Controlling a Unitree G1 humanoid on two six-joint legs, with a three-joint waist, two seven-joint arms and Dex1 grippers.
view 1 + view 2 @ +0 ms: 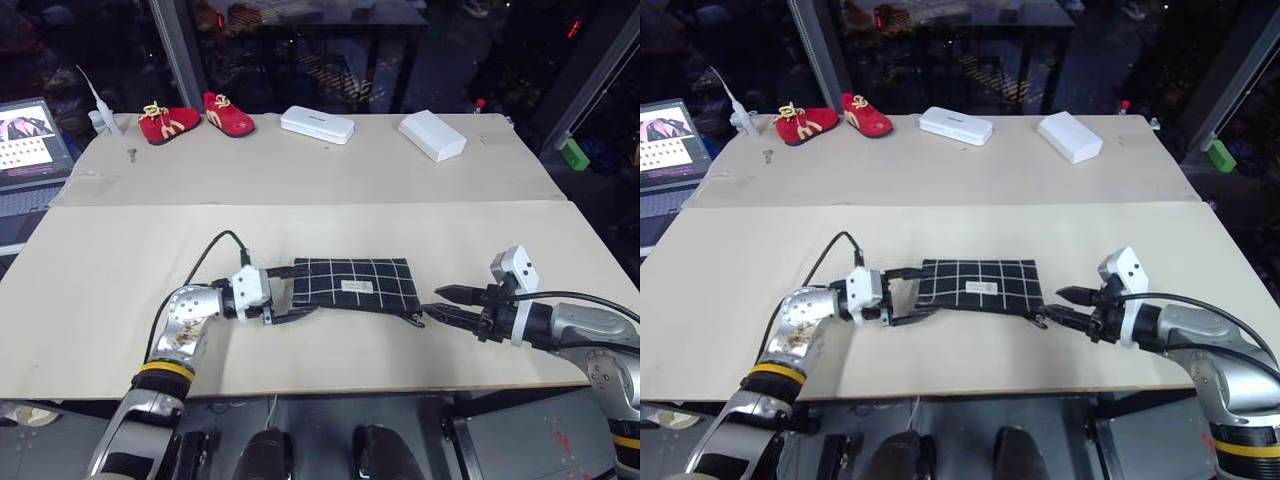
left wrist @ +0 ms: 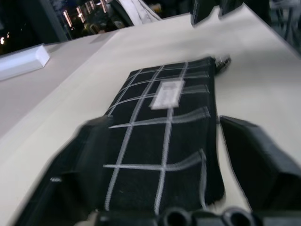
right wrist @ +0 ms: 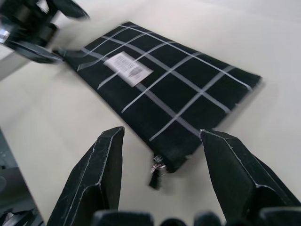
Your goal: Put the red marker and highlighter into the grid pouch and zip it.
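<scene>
Taking the grid pouch [image 1: 352, 283] as the landmark: it lies flat on the pale table [image 1: 110, 300], its long side running across, white label up, and it looks zipped shut along its length. At the pouch's left end sits the left gripper [image 1: 293, 292], pointing level toward the right — its two black fingers are spread, one along the far corner of that end and one along the near corner, so the pouch's short edge lies between them; in the left wrist view the fabric fills the gap between the parted fingers, and I cannot tell whether either finger presses on it. At the pouch's right end, the small dark zipper pull [image 1: 416, 319] hangs off the near corner. Just right of that pull, clear of the fabric, the right gripper [image 1: 436, 303] points back toward the pouch with its fingers released and nothing between them — the right wrist view shows the pull lying on the table ahead of the open gap.
</scene>
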